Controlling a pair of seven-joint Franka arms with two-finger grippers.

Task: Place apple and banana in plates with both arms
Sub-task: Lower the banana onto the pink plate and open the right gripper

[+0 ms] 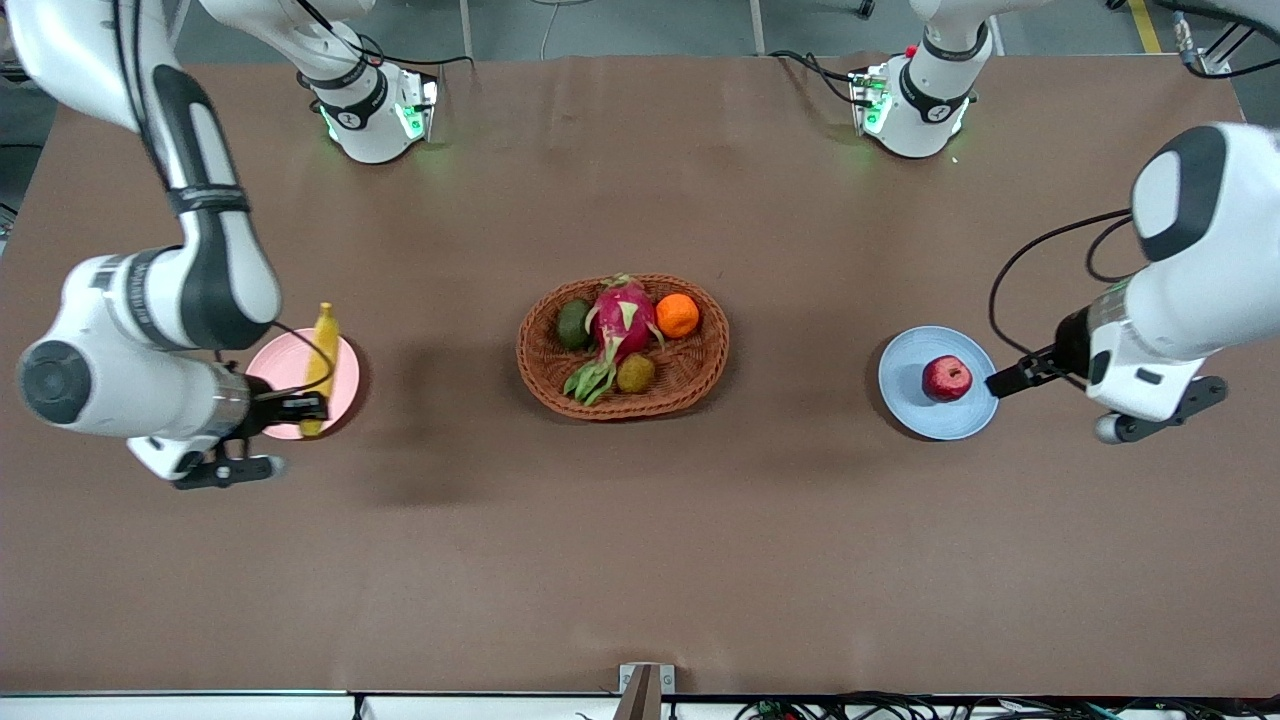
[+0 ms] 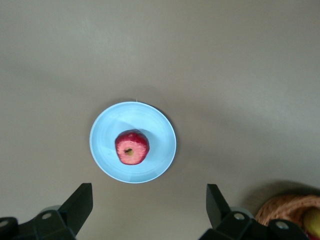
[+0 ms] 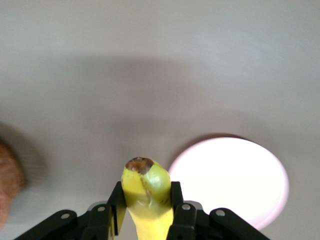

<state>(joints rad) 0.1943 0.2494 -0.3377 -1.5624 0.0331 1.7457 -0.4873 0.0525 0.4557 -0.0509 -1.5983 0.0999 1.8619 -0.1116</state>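
The yellow banana (image 1: 322, 362) is up in the air over the pale pink plate (image 1: 278, 366), with my right gripper (image 1: 308, 407) shut on one end of it. In the right wrist view the banana (image 3: 146, 192) sits between the black fingers (image 3: 176, 200) of the right gripper (image 3: 146, 199), and the pink plate (image 3: 235, 180) lies below. The dark red apple (image 1: 946, 378) rests on the light blue plate (image 1: 905, 388). My left gripper (image 1: 1005, 382) hangs open and empty by that plate's rim. In the left wrist view, the apple (image 2: 132, 147) and blue plate (image 2: 157, 134) lie ahead of the open left gripper (image 2: 149, 201).
An oval wicker basket (image 1: 700, 372) stands mid-table with a dragon fruit (image 1: 622, 318), an orange (image 1: 677, 315), a dark green fruit (image 1: 573, 323) and a small brown fruit (image 1: 635, 373). The basket's rim (image 2: 287, 209) shows at the edge of the left wrist view.
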